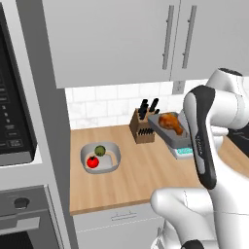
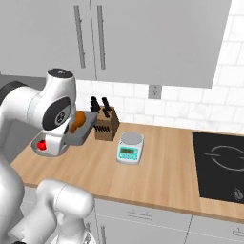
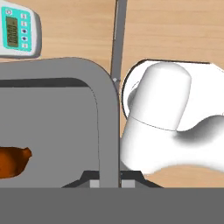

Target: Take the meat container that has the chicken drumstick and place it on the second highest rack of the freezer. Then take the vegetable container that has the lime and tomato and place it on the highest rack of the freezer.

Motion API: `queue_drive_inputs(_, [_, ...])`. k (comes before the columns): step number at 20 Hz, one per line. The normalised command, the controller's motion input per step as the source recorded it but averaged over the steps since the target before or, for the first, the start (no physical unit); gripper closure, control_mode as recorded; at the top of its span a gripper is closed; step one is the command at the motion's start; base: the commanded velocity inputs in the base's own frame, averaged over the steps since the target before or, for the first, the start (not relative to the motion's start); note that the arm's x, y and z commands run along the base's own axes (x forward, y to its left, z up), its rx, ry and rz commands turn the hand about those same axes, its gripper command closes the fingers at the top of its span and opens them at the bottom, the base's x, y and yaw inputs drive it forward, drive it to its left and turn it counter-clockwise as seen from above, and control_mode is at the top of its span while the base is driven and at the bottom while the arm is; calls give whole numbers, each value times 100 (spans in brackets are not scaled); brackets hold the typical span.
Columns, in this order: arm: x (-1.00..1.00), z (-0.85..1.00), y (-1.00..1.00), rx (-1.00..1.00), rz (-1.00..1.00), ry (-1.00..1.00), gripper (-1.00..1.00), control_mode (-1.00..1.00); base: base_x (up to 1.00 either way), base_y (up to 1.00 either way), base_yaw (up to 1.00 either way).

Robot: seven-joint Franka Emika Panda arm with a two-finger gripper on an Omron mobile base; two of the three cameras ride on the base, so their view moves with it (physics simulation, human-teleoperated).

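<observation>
The meat container (image 1: 164, 127), a grey tray with the brown chicken drumstick (image 1: 171, 122) in it, hangs tilted above the counter in front of the knife block. My gripper (image 3: 109, 183) is shut on its rim (image 3: 106, 127); the drumstick (image 3: 13, 161) lies at the left edge of the hand view. From the right base view the tray (image 2: 80, 134) and drumstick (image 2: 78, 121) sit just right of my arm's wrist. The vegetable container (image 1: 100, 157) rests on the counter's left part, holding a lime (image 1: 100, 150) and a tomato (image 1: 92, 161). The freezer is out of view.
A knife block (image 1: 142, 127) stands at the back wall. A digital scale (image 2: 130, 147) sits mid-counter, below the held tray. A black cooktop (image 2: 221, 164) lies at the right. An oven stack (image 1: 19, 146) bounds the counter's left; wall cabinets (image 1: 116, 39) hang above.
</observation>
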Motion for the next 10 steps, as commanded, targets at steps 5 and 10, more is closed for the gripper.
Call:
queue_drive_inputs(5, [0,-5,5,7,-9,0,100,-100,0,0,0])
queue_drive_inputs(10, [0,-4,0,0,-10,0,100,-100,0,0,0])
